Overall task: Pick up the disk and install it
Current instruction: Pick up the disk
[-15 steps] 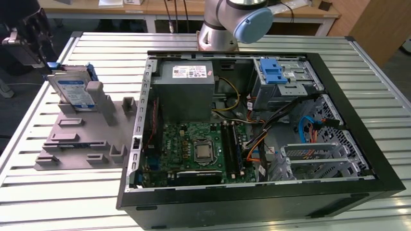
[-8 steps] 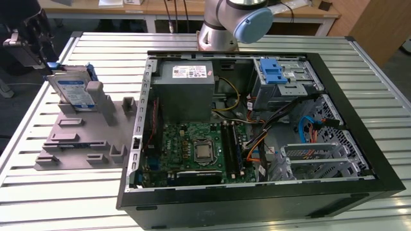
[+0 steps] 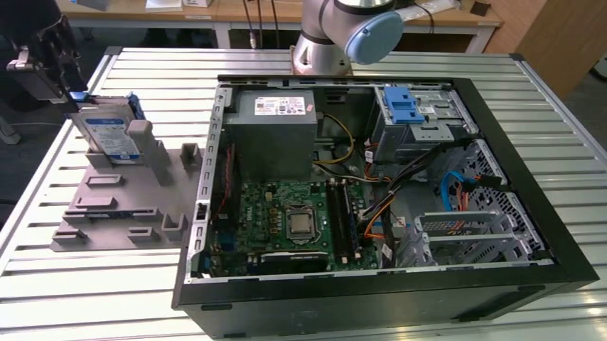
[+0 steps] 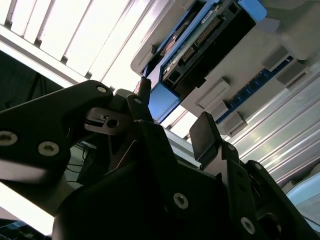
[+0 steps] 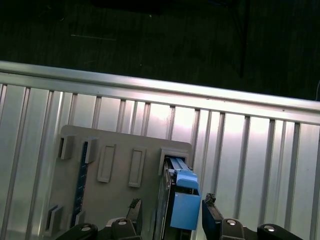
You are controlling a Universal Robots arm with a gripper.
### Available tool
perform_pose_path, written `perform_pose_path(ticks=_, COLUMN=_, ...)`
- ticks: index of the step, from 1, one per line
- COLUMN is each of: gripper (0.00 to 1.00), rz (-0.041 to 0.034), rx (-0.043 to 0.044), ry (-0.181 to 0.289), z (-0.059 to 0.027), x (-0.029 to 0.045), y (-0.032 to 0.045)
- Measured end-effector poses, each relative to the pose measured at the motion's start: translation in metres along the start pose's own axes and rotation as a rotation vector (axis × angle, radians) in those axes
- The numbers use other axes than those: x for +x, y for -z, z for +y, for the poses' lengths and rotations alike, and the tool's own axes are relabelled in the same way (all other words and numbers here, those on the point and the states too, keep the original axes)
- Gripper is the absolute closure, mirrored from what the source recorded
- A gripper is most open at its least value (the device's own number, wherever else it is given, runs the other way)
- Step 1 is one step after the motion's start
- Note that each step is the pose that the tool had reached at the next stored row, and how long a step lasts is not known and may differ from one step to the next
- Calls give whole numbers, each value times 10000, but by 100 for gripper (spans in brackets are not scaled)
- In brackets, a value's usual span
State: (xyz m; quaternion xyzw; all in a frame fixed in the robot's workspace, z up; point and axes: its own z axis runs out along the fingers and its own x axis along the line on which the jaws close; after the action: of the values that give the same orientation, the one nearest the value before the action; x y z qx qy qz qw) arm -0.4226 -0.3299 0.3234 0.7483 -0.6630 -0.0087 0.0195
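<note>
The disk (image 3: 107, 133), silver with a white-and-blue label and a blue bracket, stands on edge in the grey plastic holder (image 3: 119, 206) at the exterior view's left. My gripper (image 3: 45, 60) hovers just beyond it, near the table's edge. In the first wrist view the disk's blue bracket end (image 5: 183, 202) lies between my two dark fingertips (image 5: 210, 212), with a gap on each side. My gripper (image 5: 172, 209) is open and holds nothing. The second wrist view shows the disk's connector edge (image 4: 205, 37) past the open gripper (image 4: 172, 112).
An open computer case (image 3: 531, 263) lies on the slatted metal table (image 3: 57, 298), with a grey power supply (image 3: 273, 135), a motherboard (image 3: 284, 220) and a drive cage with a blue latch (image 3: 406, 106). The arm's base (image 3: 328, 42) stands behind the case. The table edge (image 5: 150, 85) runs close by.
</note>
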Motion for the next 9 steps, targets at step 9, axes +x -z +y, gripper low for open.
perform_pose_path(ticks=9, gripper=41, rz=-7, rx=61, ry=-1, z=-3, x=-1, y=-87)
